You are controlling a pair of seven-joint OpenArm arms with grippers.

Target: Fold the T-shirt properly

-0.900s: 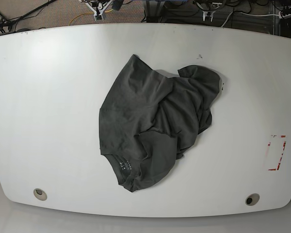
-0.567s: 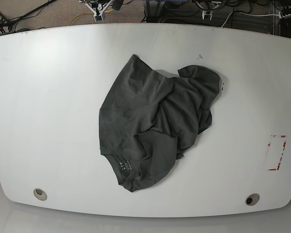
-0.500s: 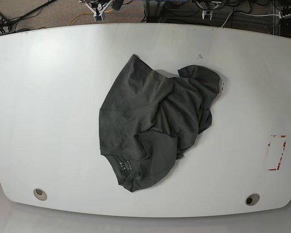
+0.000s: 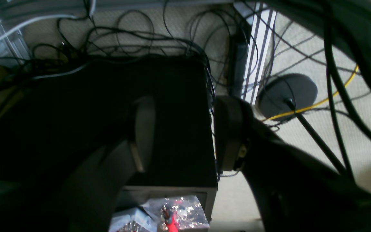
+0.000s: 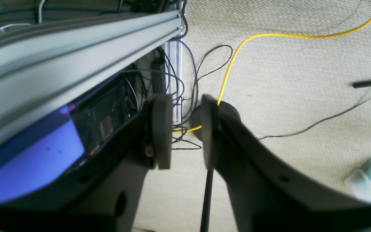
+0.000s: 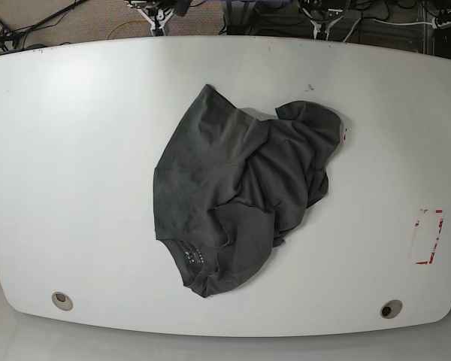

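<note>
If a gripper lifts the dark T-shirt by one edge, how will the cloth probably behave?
The T-shirt lies crumpled in soft overlapping folds, so it is probably floppy: a lifted edge would likely hang and drag the rest behind it. It looks thin and lies low on the white table, so it is probably light. Pushed, it would likely bunch up rather than slide as one piece.
</note>
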